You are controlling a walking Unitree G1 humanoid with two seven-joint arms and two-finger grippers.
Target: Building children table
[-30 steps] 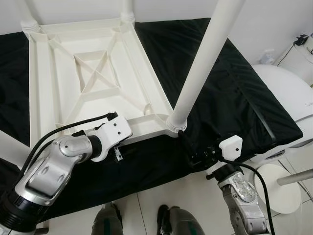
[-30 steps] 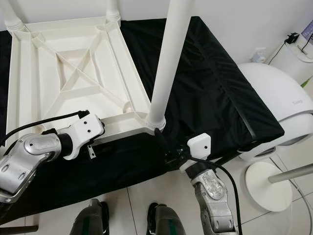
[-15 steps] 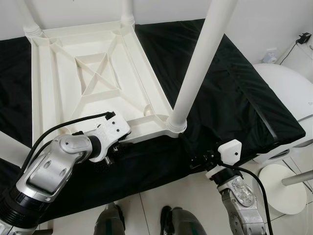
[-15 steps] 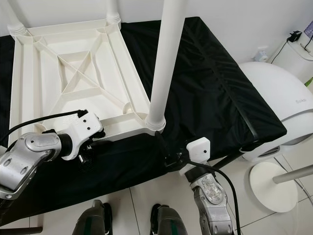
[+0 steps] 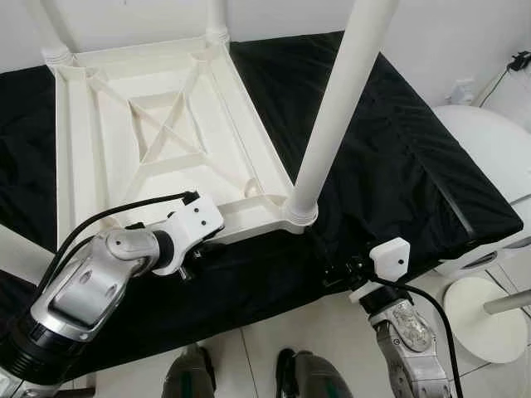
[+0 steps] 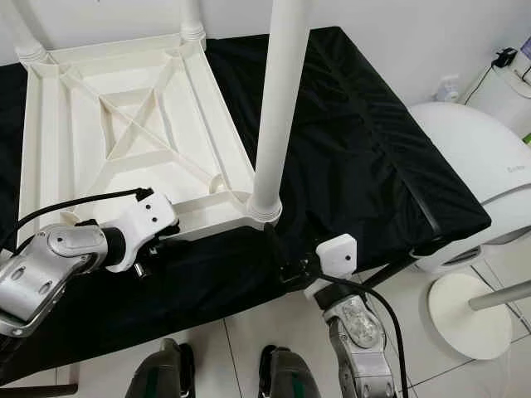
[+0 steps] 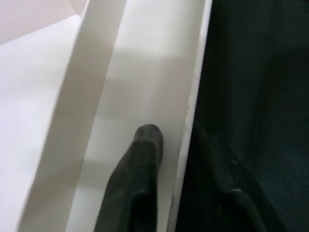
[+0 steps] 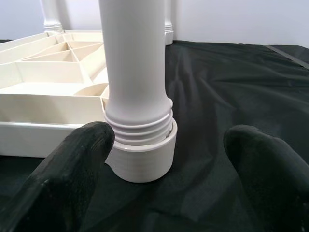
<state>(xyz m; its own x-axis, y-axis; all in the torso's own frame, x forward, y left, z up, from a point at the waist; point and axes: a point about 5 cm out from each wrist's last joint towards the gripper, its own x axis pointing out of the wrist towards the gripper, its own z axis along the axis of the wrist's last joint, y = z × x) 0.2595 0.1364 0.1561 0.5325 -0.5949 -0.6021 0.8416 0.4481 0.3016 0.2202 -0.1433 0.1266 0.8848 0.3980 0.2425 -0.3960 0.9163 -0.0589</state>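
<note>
A white plastic table top [image 5: 79,149] lies upside down on a black cloth [image 5: 390,157]. One white leg [image 5: 340,99] stands upright in the near right corner socket [image 8: 142,159]. Two more legs [image 5: 217,18] rise at the far corners. My left gripper [image 5: 203,247] is at the table top's near rim [image 7: 189,116], with one finger [image 7: 142,179] inside the rim and the other outside, shut on it. My right gripper [image 8: 169,193] is open just in front of the near leg's base. Its fingertips [image 8: 72,174] stand either side of the socket without touching it.
A large rounded white object [image 5: 489,157] stands to the right of the cloth, with a round white base [image 5: 477,319] on the tiled floor. My feet [image 5: 187,377] are at the near edge. A wall runs close behind the table top.
My left wrist has turned a little at the near rim while staying there. The right gripper stays at the leg's base. The camera has shifted slightly.
</note>
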